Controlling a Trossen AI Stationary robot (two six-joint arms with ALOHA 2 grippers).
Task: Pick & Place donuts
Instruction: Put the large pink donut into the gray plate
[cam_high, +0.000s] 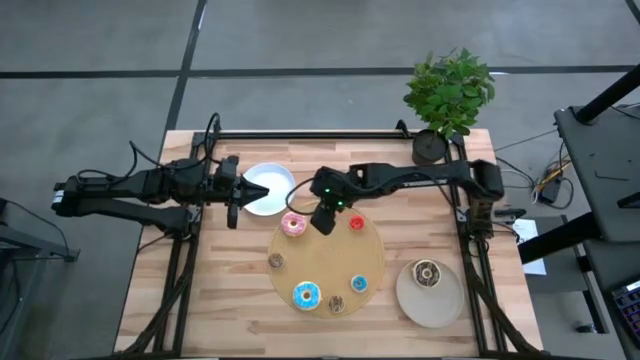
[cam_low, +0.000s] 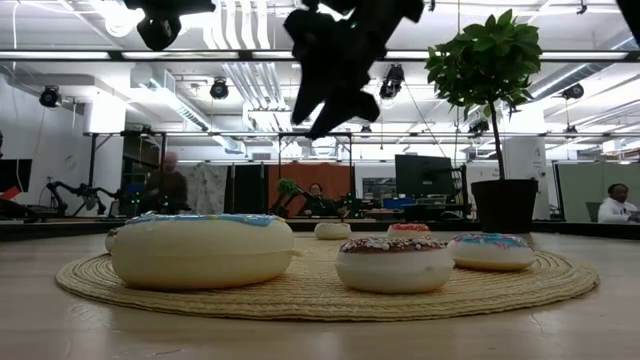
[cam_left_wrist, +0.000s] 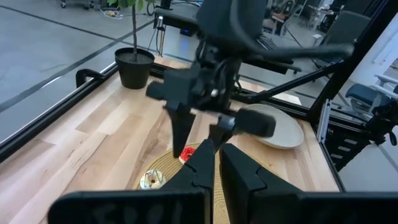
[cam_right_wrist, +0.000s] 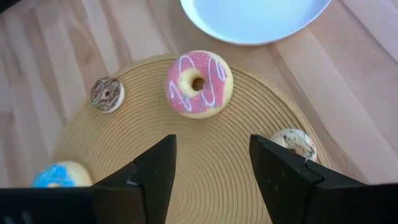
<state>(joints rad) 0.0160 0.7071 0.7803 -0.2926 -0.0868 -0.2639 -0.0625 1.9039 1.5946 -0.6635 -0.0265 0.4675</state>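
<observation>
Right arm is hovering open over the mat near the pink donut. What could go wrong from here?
1. The right gripper hangs open short of the pink donut; descending without moving forward may close on the woven mat only.
2. The white plate sits just past the pink donut, so an overshoot may knock its rim.
3. The left gripper, shut, waits beside that plate, so the arms could crowd each other there.

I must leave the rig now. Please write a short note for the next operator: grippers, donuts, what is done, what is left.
Left gripper: shut, empty, beside the white plate.
Right gripper: open, empty, above the mat near the pink donut.
Done: it seems one brown donut lies on the beige plate.
Left: pink, red and blue donuts and three small ones on the mat.
</observation>
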